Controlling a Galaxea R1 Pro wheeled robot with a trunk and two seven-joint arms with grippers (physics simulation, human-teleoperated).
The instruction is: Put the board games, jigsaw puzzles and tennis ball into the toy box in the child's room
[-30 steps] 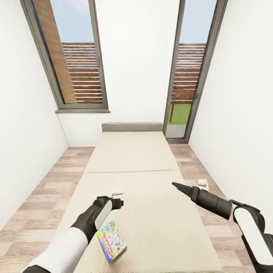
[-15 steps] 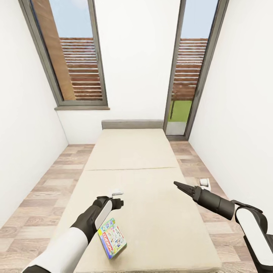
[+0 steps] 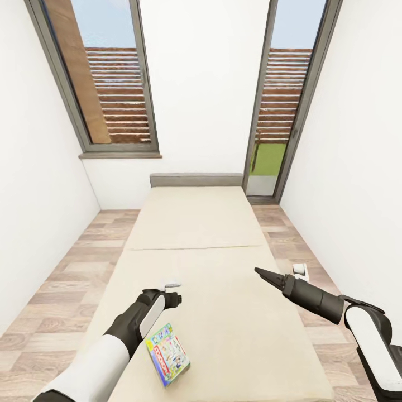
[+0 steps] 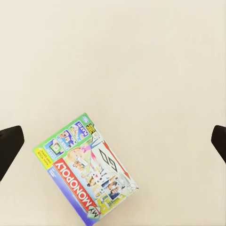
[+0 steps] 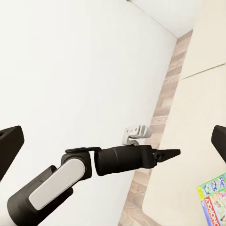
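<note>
Only one board game (image 3: 168,354) lies flat on the bed (image 3: 195,223); left gripper (image 4: 113,141) jaws spread above it, right gripper (image 3: 262,273) jaws spread wide open.

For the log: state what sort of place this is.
Likely a narrow bedroom, perhaps a child's: a long bed with a beige mattress, a Monopoly board game lying on it, and two tall windows.

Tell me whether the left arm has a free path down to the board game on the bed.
Probably yes. The board game lies flat on the bed beneath the open left end effector, with only bare mattress between them.
</note>
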